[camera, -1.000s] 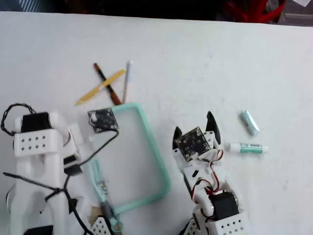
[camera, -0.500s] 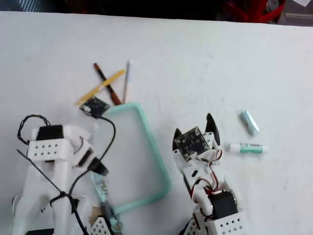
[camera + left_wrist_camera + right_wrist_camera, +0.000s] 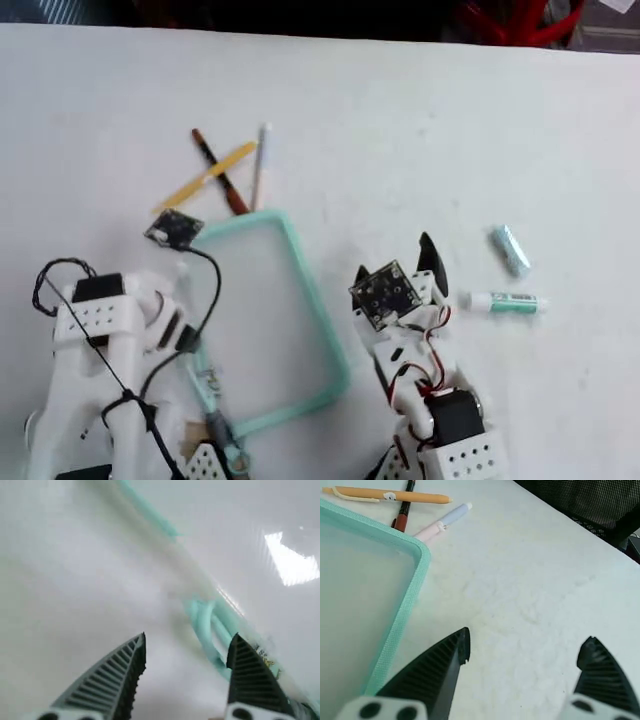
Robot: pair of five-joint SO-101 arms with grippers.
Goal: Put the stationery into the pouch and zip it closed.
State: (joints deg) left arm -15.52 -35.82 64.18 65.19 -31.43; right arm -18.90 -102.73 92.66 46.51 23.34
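The pouch (image 3: 270, 320) is translucent with a mint green rim and lies flat between the two arms. A yellow pen (image 3: 205, 178), a brown pen (image 3: 220, 172) and a white pen (image 3: 261, 165) lie crossed just beyond its far corner. A small green tube (image 3: 510, 250) and a white stick (image 3: 503, 302) rest on the right. My left gripper (image 3: 189, 639) is open low over the pouch's edge, a mint zipper cord (image 3: 205, 630) between its fingers. My right gripper (image 3: 527, 637) is open over bare table beside the pouch rim (image 3: 410, 595), empty.
The white table (image 3: 400, 120) stretches wide beyond the pens. The pouch's zipper end (image 3: 215, 410) lies near the front edge by the left arm's base (image 3: 100, 330). Dark chairs stand past the far edge.
The left arm has swung left and drawn back toward the front edge, its wrist camera shifting off the pouch's corner. The right arm has barely moved.
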